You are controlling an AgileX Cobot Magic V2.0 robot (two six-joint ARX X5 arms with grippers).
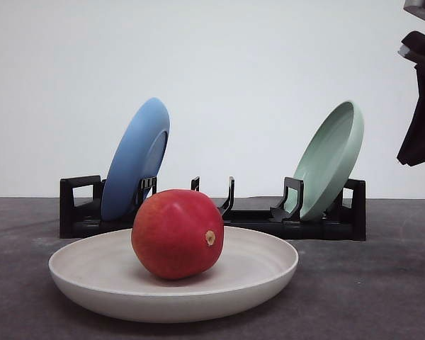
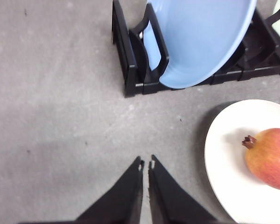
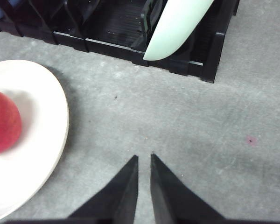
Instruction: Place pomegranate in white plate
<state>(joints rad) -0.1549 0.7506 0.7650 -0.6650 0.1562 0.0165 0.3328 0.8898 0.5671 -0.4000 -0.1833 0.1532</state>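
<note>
The grey tabletop (image 1: 382, 283) spreads across the front view, its surface mottled and matte. At its far side stands a long black dish rack (image 1: 219, 216), with upright dividers along its length. A blue plate (image 1: 136, 159) leans on edge in the rack's left end, and a pale green plate (image 1: 331, 159) leans on edge in its right end; the slots between them stand bare.

In front of the rack, near the camera, the white plate (image 1: 265, 273) lies flat on the tabletop. The pomegranate (image 1: 176, 232) sits inside it, a little left of the plate's middle, resting on the plate's floor with its small tan nub turned to the right in the front view.

The right arm (image 1: 421, 106) hangs dark at the upper right edge of the front view, well above the tabletop. In the right wrist view the right gripper (image 3: 143, 158) hovers over bare tabletop beside the plate's rim, its jaws drawn together with a thin slit between the tips, holding nothing. In the left wrist view the left gripper (image 2: 146, 162) likewise hangs over bare tabletop beside the plate, jaws nearly touching and empty.
</note>
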